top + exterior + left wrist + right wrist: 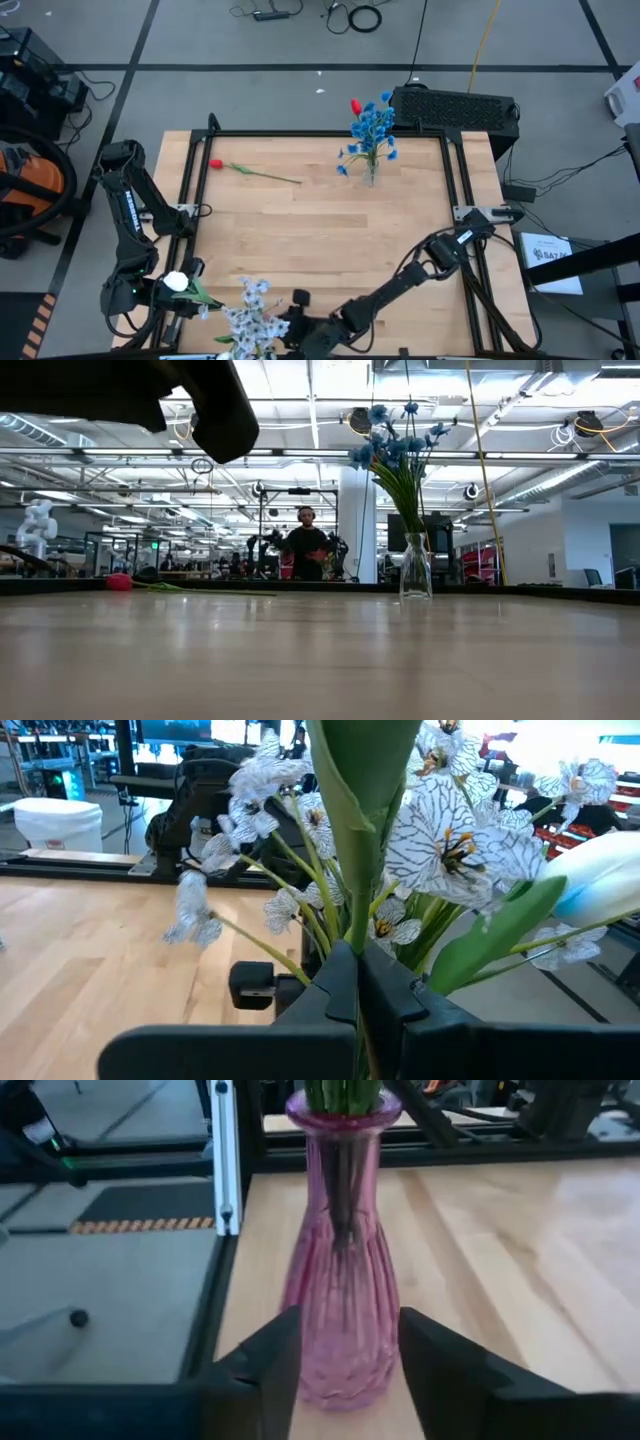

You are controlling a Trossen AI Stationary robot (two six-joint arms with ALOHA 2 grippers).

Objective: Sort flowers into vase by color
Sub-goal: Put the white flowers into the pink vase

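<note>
A pink glass vase [340, 1280] with a pale white-lavender cluster [250, 318] stands at the table's near edge. My right gripper [345, 1365] is open, its fingers on either side of the vase's lower body. To the vase's left, my left gripper [362, 988] is shut on a white-bud flower [177, 283], held level in the air. A clear vase [372, 172] at the far side holds blue flowers [373, 125] and a red bud [355, 104]. A red flower [215, 164] lies flat on the table at the far left. My left gripper pinches the flower's green stem and leaf [352, 925] between its two fingers. The fingers are level and point toward the table's right. The white bud [600, 875] sits close beside the fingers, clear of the table. My right gripper flanks the pink vase's lower body [340, 1350]; whether it touches the glass I cannot tell.
A black frame rail [320, 133] runs around the wooden table top. The lying red flower's stem [270, 177] reaches toward the table's middle. A person [305, 545] stands in the room beyond the far edge.
</note>
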